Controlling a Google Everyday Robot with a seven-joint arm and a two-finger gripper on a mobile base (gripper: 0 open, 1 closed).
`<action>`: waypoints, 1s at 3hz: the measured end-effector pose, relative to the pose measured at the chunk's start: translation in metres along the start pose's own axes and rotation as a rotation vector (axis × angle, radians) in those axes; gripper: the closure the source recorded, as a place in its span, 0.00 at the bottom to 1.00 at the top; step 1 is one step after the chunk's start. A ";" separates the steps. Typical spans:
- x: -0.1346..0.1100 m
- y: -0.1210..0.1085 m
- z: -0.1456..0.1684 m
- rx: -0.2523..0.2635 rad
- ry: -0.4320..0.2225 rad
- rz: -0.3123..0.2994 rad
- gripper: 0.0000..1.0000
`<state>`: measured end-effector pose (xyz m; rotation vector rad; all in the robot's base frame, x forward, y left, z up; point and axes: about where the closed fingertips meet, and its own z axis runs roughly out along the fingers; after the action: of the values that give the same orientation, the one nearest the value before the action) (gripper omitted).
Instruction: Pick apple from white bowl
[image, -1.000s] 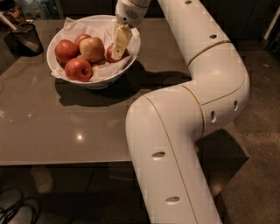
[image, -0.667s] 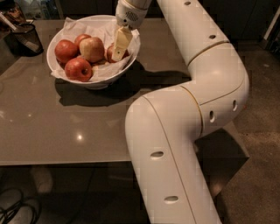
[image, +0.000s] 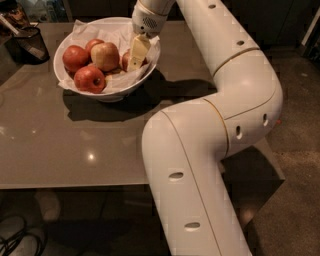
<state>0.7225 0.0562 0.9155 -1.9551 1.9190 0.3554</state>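
Note:
The white bowl (image: 67, 42), lined with crumpled white paper, stands at the table's far left and holds several apples. My gripper (image: 136, 56) reaches down into the bowl's right side. Its cream finger (image: 138, 50) lies against a red-orange apple (image: 125, 60), which is mostly hidden behind it. A larger yellow-tan apple (image: 105, 56) sits just left of that one. A deep red apple (image: 75, 57) lies at the left, another red apple (image: 90, 79) at the front, and one more (image: 94, 44) at the back.
A small black mesh cup (image: 30, 44) stands at the table's far left corner. The grey-brown table (image: 75, 145) ends at a front edge below. My white arm (image: 215, 125) arches over the table's right half. Cables lie on the floor at bottom left.
The gripper sits slightly lower in the bowl, against the same right-hand apple. The apples have not moved.

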 end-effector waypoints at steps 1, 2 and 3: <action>0.001 0.001 0.004 -0.012 -0.002 0.004 0.24; 0.001 0.001 0.008 -0.020 0.004 -0.003 0.41; 0.001 0.001 0.008 -0.020 0.004 -0.003 0.64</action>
<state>0.7220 0.0588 0.9077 -1.9727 1.9214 0.3716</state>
